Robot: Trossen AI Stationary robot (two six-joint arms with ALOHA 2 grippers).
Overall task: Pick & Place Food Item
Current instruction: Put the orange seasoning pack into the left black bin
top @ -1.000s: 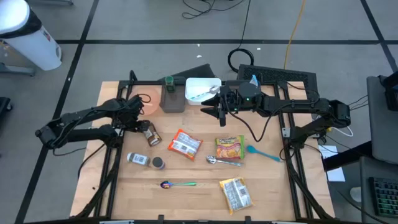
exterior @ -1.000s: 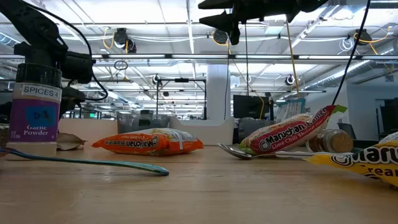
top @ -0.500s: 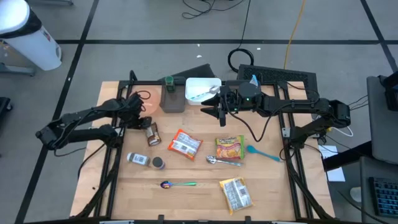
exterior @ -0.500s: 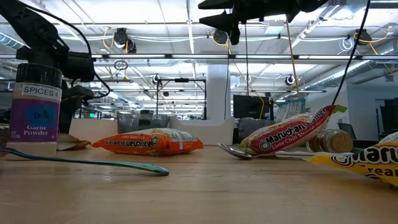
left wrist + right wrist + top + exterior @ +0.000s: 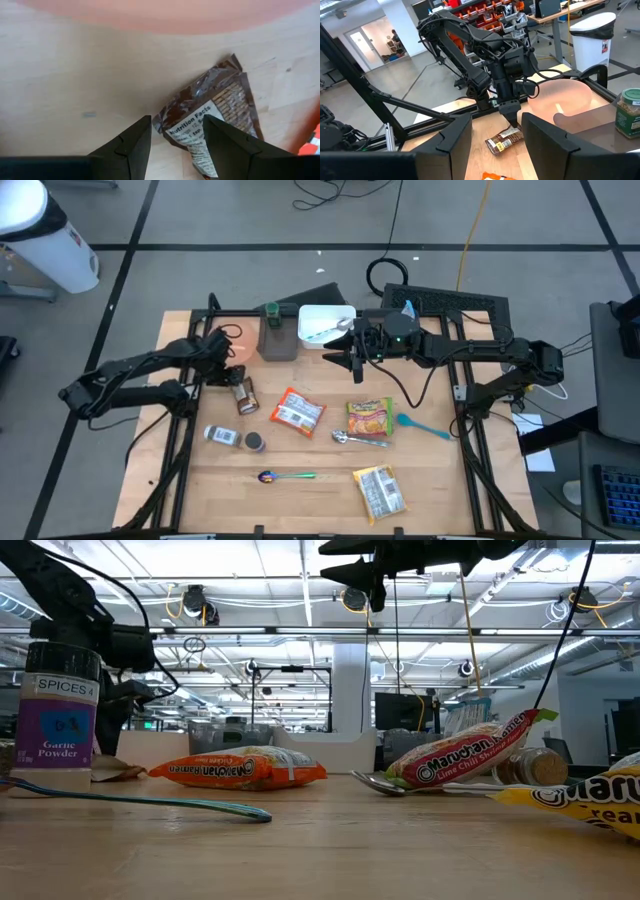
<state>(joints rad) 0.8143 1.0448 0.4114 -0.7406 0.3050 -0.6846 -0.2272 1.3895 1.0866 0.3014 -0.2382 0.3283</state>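
On the bench [image 5: 200, 480], toward its left edge, the left gripper [image 5: 214, 363] hangs over a brown packet [image 5: 243, 394], its fingers [image 5: 131, 145] parted and nothing between them; from its wrist camera the packet (a nutrition label shows on it) lies flat on the wood just past the fingertips, with a pink plate [image 5: 165, 12] beyond. The right gripper [image 5: 349, 361] is raised near the back edge, beside the white bin [image 5: 325, 323], fingers spread and empty. A brown tray [image 5: 279, 340] sits left of the bin, with a green-lidded jar [image 5: 271, 312] at its far end. Near the middle lie an orange ramen pack [image 5: 298, 412] and a yellow-red ramen pack [image 5: 370, 418]; a third noodle pack [image 5: 380, 491] rests by the front edge. A spice jar [image 5: 222, 437] lies on its side toward the left, a dark-lidded one upright just beside it. A teal spoon [image 5: 423, 426] lies right of the yellow-red pack, a metal spoon [image 5: 357, 439] touches that pack's near edge, and a multicoloured spoon [image 5: 286, 476] is near the front.
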